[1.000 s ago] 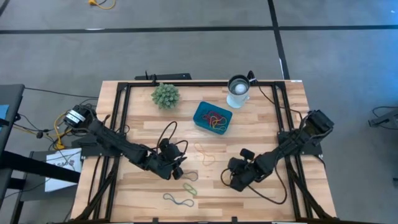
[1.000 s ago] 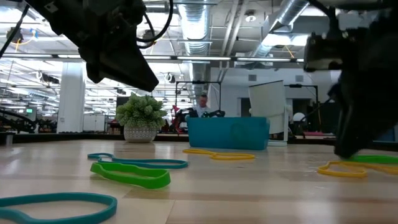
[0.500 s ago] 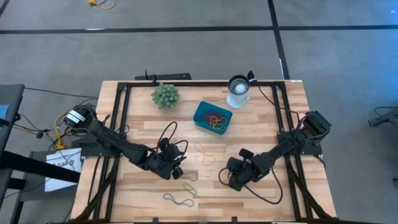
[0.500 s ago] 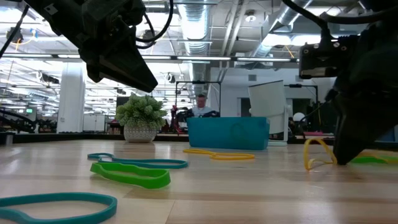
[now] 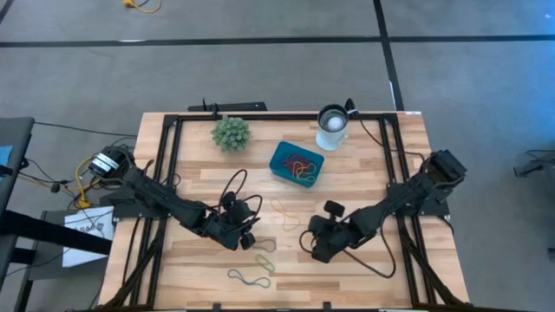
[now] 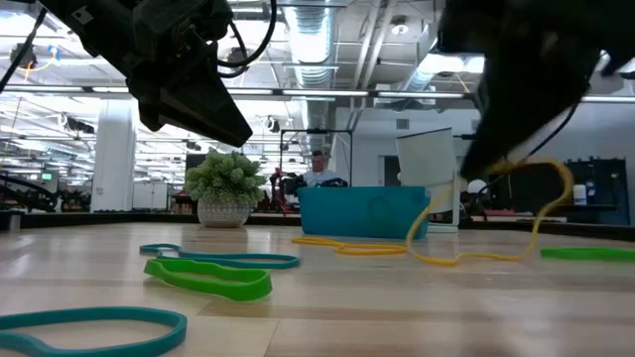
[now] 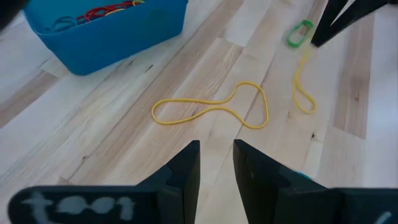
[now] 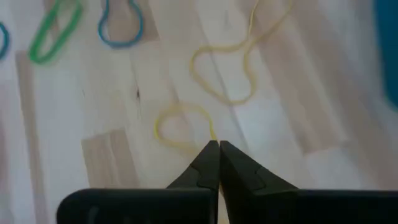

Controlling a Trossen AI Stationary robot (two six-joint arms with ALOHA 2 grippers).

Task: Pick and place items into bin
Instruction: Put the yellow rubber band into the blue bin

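The teal bin [image 5: 279, 156] holds several coloured bands and stands at the middle of the table. My right gripper [image 5: 309, 248] hangs above the table nearer the front, shut on a yellow band [image 6: 536, 198]. My left gripper [image 5: 252, 235] hovers open to its left, over a second yellow band [image 7: 211, 109] that lies flat on the wood. A green band [image 5: 264, 263] and a blue band [image 5: 247, 279] lie near the front edge. Another green band [image 7: 300, 32] lies beyond the held one. My right gripper pinches a strand of the yellow band [image 8: 212, 133] at one end of the loop, between its two shut fingertips. The fingers slant down from above. The band hangs slack below them, and its lower loop [image 6: 446, 260] rests on the table.
A spiky green plant [image 5: 231, 133] and a white cup [image 5: 332, 121] stand at the far side of the table. A black frame [image 5: 165, 173] runs along the table's sides. A person [image 6: 319, 164] shows in the room behind.
My right gripper has shut on the yellow band, then risen and drifted toward the table's left. The band lay flat on the wood a second ago. Now its gripped end is lifted and its other end trails on the table.
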